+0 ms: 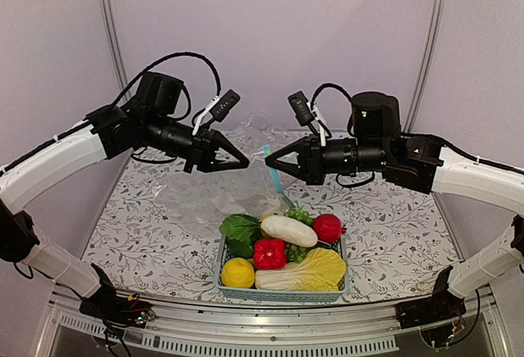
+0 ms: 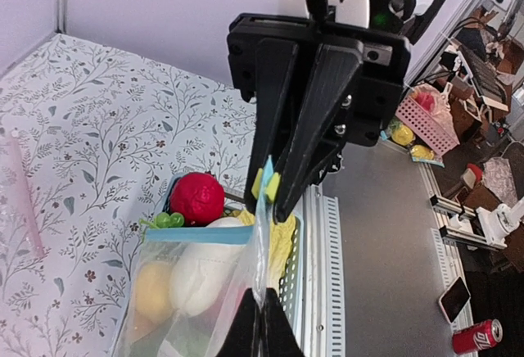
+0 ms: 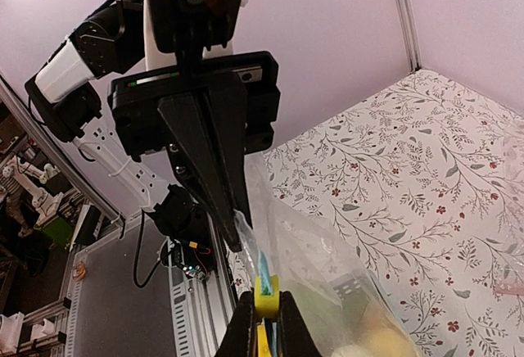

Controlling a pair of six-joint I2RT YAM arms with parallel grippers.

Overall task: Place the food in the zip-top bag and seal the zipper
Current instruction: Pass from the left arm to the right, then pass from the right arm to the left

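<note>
the left gripper (image 1: 243, 161) and the right gripper (image 1: 270, 160) meet tip to tip above the middle of the table (image 1: 393, 234). each has its fingers pressed together on the top edge of the clear bag (image 1: 205, 197). both wrist views show the plastic pinched between the closed fingers. the bag hangs down from them, crinkled, with its blue strip (image 1: 273, 173) running down from the right gripper's tip. the food sits in the light-blue basket (image 1: 278, 295) at the near edge, just in front of the hanging bag: a lemon (image 1: 237, 273), a red pepper (image 1: 269, 253), a white radish (image 1: 288, 230), a red fruit (image 1: 327, 228), a cabbage (image 1: 307, 271) and green leaves (image 1: 240, 230).
</note>
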